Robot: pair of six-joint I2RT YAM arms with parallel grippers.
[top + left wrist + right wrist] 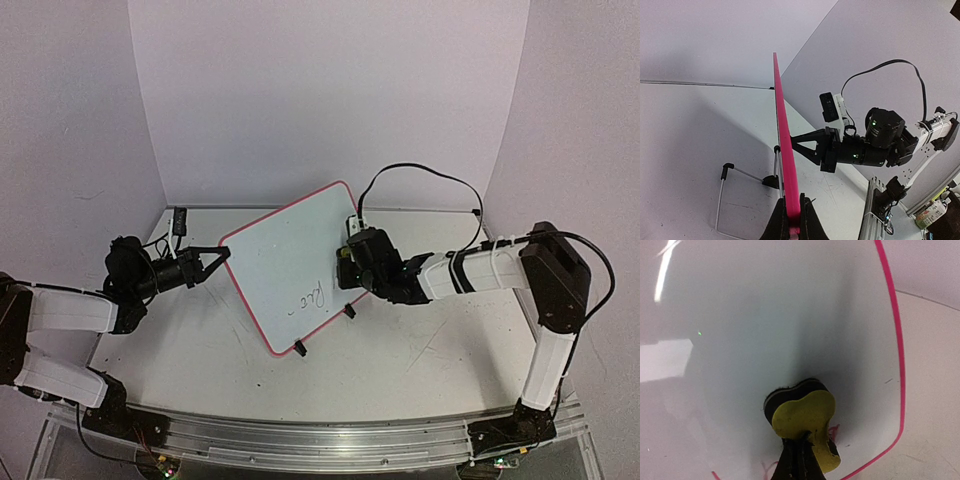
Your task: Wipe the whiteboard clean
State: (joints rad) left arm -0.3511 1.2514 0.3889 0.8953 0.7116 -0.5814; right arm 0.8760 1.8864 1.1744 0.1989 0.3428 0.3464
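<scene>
Pinches the whiteboard [290, 262] by its red edge, between the closed jaws of the left gripper [792, 220]. Grips a yellow eraser [802, 420] tight in the right gripper [801, 445], pad against the white face just ahead of the fingertips. Leaves writing [315, 296] nearby. Risks twisting the board out of the left pinch by pushing too hard.
</scene>
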